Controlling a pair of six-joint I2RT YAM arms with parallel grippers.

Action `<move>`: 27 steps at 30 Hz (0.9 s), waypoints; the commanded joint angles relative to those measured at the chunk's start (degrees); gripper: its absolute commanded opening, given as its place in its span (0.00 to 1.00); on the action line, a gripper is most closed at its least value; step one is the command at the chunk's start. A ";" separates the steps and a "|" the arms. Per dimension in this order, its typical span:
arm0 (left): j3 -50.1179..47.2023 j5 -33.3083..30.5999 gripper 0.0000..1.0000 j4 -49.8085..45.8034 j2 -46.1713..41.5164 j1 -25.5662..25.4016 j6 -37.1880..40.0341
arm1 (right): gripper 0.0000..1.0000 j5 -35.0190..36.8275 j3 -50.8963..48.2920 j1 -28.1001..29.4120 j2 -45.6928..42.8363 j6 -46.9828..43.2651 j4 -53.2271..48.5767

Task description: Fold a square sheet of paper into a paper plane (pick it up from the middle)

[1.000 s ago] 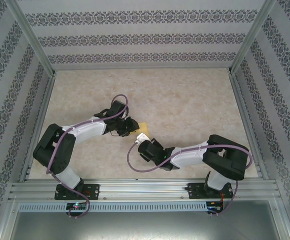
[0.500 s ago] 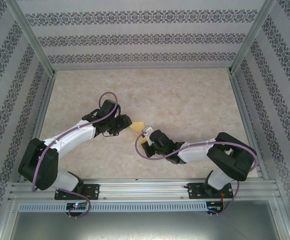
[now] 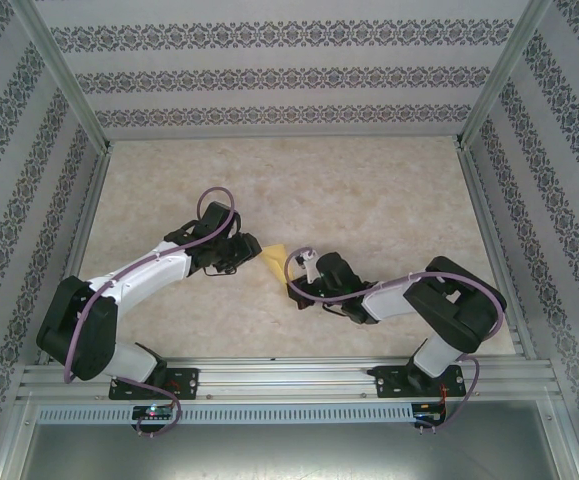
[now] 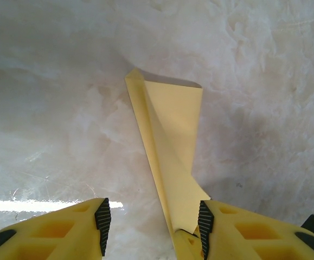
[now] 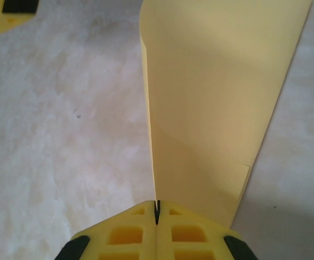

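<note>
Patterned walls (image 3: 289,75) box in a pale marbled table (image 3: 389,190). Near its middle is my landmark, the yellow sheet (image 3: 273,257), already creased into a long narrow wedge. My left arm (image 3: 149,272) reaches toward the sheet from its left and my right arm (image 3: 389,300) from its right, so the sheet sits between my two wrists. My right jaws are clenched on one end of the sheet, pinching the paper flat between them. My left jaws are released and stand apart, above the table near the sheet's wide end. I judge this a mid-fold step, with the plane not yet finished. Next, my left jaws need to close on that end, or press the crease down, while the right grip holds; a slip there would skew the fold.
</note>
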 commanded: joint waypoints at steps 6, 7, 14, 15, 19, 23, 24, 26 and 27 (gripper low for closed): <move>-1.39 3.14 0.43 4.22 1.46 0.66 0.62 | 0.00 -12.78 1.26 -3.67 4.59 9.36 4.56; -1.69 3.73 0.42 5.34 1.48 0.64 0.68 | 0.00 -13.99 1.55 -4.17 5.46 10.53 4.58; -4.03 7.55 0.33 11.43 3.66 0.65 0.97 | 0.00 -21.18 2.11 -7.35 11.15 21.01 14.71; -4.42 7.96 0.33 12.30 3.83 0.61 0.95 | 0.00 -21.41 1.91 -7.82 11.60 22.54 15.58; -5.60 9.98 0.33 16.00 4.50 0.55 1.43 | 0.00 -23.40 1.04 -9.69 14.41 28.74 21.73; -6.00 12.45 0.34 19.68 6.08 0.39 1.42 | 0.00 -24.36 0.85 -10.72 16.56 32.76 25.12; -5.87 13.03 0.35 20.51 6.81 0.25 1.17 | 0.00 -24.21 0.83 -10.76 16.67 32.81 25.30; -5.83 14.50 0.36 23.40 8.15 -0.16 0.82 | 0.00 -23.92 0.85 -10.81 16.67 32.73 24.33; -5.50 15.10 0.37 24.68 9.10 -0.31 0.62 | 0.00 -23.83 0.85 -10.96 16.68 32.94 24.21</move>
